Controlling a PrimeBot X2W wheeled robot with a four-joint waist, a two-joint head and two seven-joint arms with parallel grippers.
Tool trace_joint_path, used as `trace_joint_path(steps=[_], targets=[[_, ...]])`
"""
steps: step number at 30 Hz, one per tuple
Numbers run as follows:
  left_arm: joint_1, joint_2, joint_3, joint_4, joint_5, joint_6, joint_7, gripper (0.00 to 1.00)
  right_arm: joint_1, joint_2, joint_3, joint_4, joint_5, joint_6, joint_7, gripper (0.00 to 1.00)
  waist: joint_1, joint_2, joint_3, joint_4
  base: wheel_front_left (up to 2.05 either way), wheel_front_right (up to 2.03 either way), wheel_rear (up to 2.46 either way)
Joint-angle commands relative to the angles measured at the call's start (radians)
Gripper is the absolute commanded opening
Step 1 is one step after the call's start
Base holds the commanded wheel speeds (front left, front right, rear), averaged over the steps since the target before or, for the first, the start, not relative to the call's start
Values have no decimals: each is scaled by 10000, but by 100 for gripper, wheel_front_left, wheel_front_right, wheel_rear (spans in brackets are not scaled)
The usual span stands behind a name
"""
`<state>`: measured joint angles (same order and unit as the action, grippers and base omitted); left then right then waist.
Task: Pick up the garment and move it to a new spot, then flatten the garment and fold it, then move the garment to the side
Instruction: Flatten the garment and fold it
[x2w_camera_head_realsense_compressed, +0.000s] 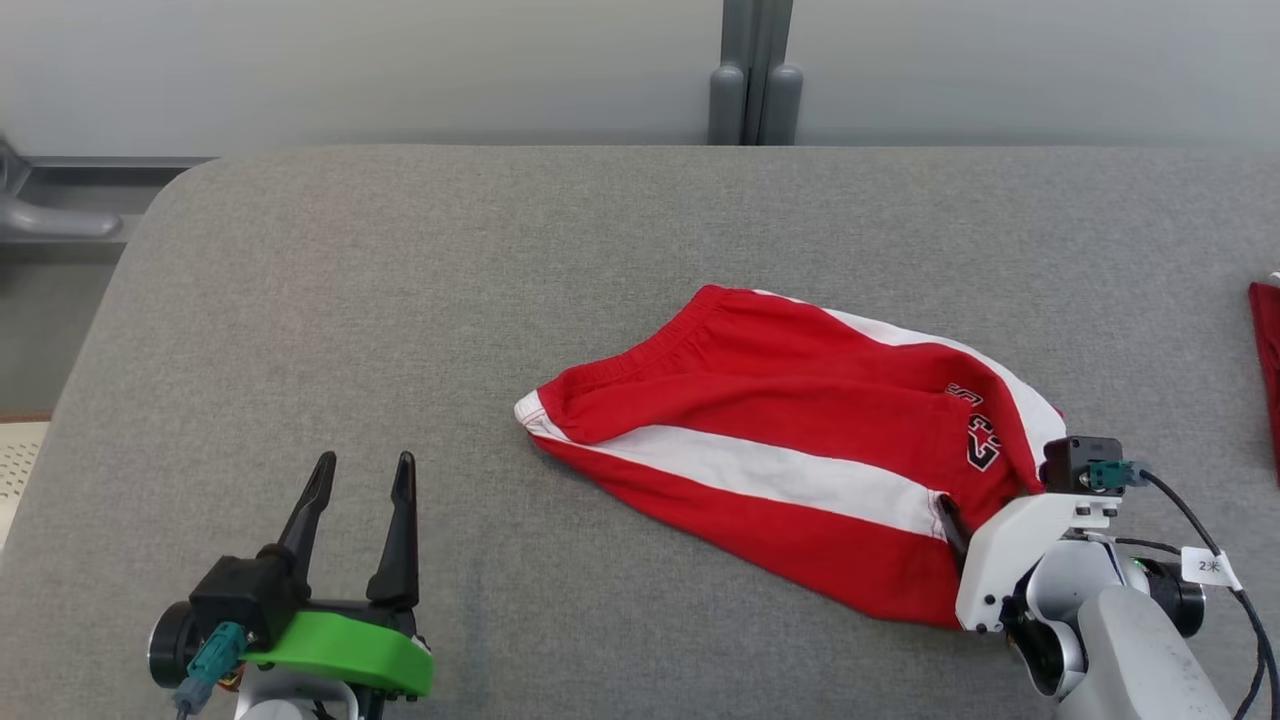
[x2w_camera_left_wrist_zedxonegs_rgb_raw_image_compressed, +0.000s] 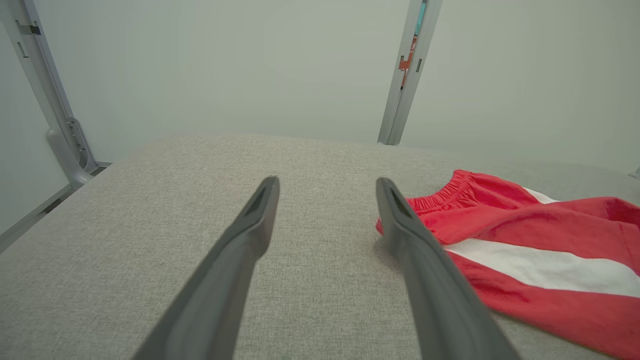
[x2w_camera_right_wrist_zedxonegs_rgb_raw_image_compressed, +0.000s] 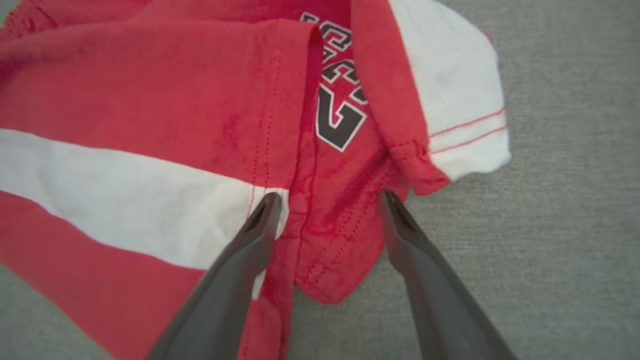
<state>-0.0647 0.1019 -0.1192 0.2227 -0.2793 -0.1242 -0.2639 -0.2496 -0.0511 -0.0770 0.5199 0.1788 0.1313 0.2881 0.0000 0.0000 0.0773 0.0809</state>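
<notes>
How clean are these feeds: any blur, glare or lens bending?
Head view: even, glare-free light, sharp, the garment casting barely a shadow on the table. Left wrist view: wide-angle tilts the wall post; left gripper soft up close. Right wrist view: right gripper blurred near the lens, garment's print slightly soft.

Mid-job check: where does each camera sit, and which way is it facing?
Head view: on the head, looking forward and down at the table and shorts; left gripper lower left, right arm lower right.
Left wrist view: looks along the open left gripper across the table toward the wall.
Right wrist view: looks down along the open right gripper at the shorts' hem.
Shared: all three show the shorts.
</notes>
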Motion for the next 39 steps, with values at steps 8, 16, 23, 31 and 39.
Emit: trace_joint_path(steps=[8, 16, 23, 31, 39], targets=[[-179, -24, -17, 20, -7, -54, 1, 100, -436, 18, -92, 1379, -441, -13, 452, 0, 0, 0, 100, 310, 0, 0, 0], [-247, 20, -94, -14, -29, -64, 1, 100, -1579, -549, -953, 961, -2044, -17, -352, 0, 0, 0, 170, 487, 0, 0, 0], [-329, 85, -286, 11, -85, -66, 1, 100, -2535, -1414, -569, 1353, -2478, -16, -646, 0, 0, 0, 205, 628, 0, 0, 0], [-317, 150, -240, 68, -148, -67, 1, 100, -2520, -1803, -878, 1528, -2723, -16, -1025, 0, 0, 0, 95, 589, 0, 0, 0], [-230, 127, -99, 81, -81, -68, 1, 100, -2140, -1602, -1072, 1363, -2575, -16, -1220, 100, 0, 0, -48, 205, 0, 0, 0]])
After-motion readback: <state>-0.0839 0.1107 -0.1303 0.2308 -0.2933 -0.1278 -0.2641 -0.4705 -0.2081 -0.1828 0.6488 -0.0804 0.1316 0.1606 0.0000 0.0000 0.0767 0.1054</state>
